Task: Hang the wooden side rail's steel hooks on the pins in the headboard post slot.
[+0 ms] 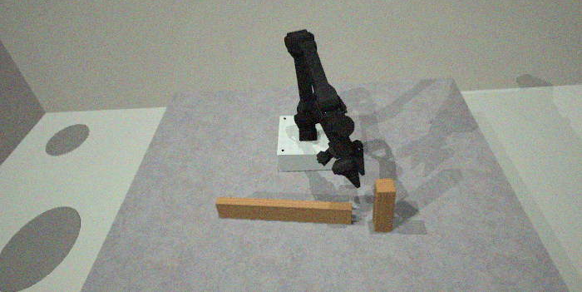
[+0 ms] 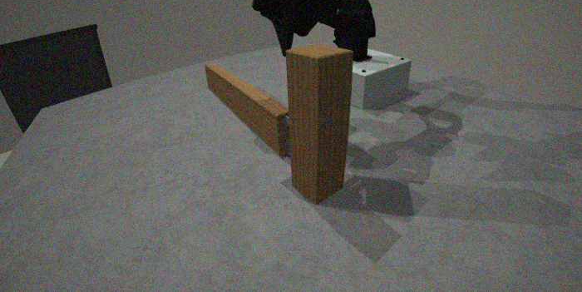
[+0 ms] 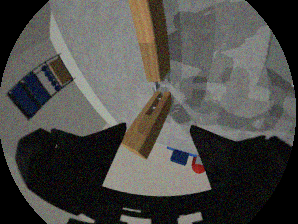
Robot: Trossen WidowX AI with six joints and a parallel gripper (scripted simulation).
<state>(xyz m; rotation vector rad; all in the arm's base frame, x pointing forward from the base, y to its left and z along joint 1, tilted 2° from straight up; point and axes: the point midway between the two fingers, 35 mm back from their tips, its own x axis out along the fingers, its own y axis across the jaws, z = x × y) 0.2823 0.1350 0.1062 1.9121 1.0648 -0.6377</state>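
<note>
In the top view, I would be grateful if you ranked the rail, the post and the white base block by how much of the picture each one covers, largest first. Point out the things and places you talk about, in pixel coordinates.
1. White block point(image 1: 303, 162) point(image 2: 384, 82)
2. Wooden rail point(image 1: 287, 211) point(image 2: 249, 103) point(image 3: 150, 42)
3. Wooden post point(image 1: 383, 210) point(image 2: 318, 122) point(image 3: 145, 127)

The first two look close, so their order is unsure.

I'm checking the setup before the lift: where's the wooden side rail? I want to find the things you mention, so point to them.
In the top view, the side rail point(image 1: 284, 210) point(image 2: 245, 101) point(image 3: 149, 45) lies left of the headboard post point(image 1: 383, 210) point(image 2: 318, 126) point(image 3: 145, 131), hooks facing it.

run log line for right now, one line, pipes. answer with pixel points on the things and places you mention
gripper point(image 1: 361, 180) point(image 3: 158, 127): open, empty | rail point(image 1: 284, 211) point(image 2: 245, 103) point(image 3: 150, 40): on table point(image 1: 187, 251) point(image 2: 145, 197), unhung | post point(image 1: 383, 210) point(image 2: 318, 126) point(image 3: 146, 127): upright, gap to rail
</note>
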